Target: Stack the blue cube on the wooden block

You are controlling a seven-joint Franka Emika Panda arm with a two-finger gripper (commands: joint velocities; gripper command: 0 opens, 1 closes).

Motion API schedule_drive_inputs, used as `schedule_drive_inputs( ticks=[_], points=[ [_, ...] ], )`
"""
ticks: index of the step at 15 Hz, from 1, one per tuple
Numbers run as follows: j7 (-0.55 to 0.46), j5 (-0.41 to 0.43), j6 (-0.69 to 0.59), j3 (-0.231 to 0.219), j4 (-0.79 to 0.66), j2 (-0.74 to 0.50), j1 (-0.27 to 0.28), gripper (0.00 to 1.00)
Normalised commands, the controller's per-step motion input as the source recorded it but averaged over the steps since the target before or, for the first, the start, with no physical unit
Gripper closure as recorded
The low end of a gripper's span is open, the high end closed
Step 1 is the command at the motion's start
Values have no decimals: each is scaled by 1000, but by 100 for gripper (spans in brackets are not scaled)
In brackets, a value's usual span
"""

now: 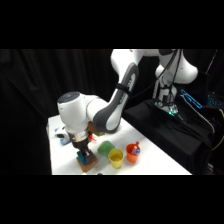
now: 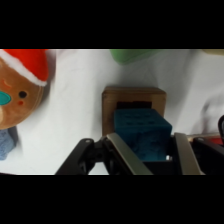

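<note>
The white robot arm reaches down over the white table (image 1: 150, 150) from the base at about 2 o'clock in the side view. Its gripper (image 1: 84, 155) hangs low over the near left part of the table, at about 7 o'clock.

In the wrist view the gripper (image 2: 150, 152) has its two metal fingers (image 2: 124, 155) on either side of the blue cube (image 2: 142, 135). The fingers sit right beside the cube, one on each side, and they seem to pinch it. The cube has little dimples on its top.

The blue cube sits over the wooden block (image 2: 134, 102). The block is flat and brown, with a dark square in the middle. It lies just past the cube, toward 12 o'clock in the wrist view. I cannot tell if the cube rests on the block or hangs just above it. In the side view the wooden block (image 1: 88, 166) peeks out under the gripper, with the blue cube (image 1: 85, 160) on top of it.

A green rounded object (image 1: 105, 147) lies at 3 o'clock from the gripper. Next to it stands a yellow cup (image 1: 116, 158), and then an orange cup (image 1: 132, 152) with something in it.

A gingerbread plush toy (image 2: 20, 95) with a red hat lies at 9 o'clock in the wrist view. A light-blue soft toy (image 1: 64, 137) lies near the table's left edge.
</note>
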Motion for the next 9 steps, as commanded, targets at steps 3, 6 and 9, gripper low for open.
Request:
schedule_drive_inputs(
  ticks=[3,6,9],
  points=[
    [-95,3,14,10,47,-15,-31,27],
    [-109,11,-4,28,-80,-121,-30,13],
    [-117,14,-25,33,-111,-141,-31,0]
  ],
)
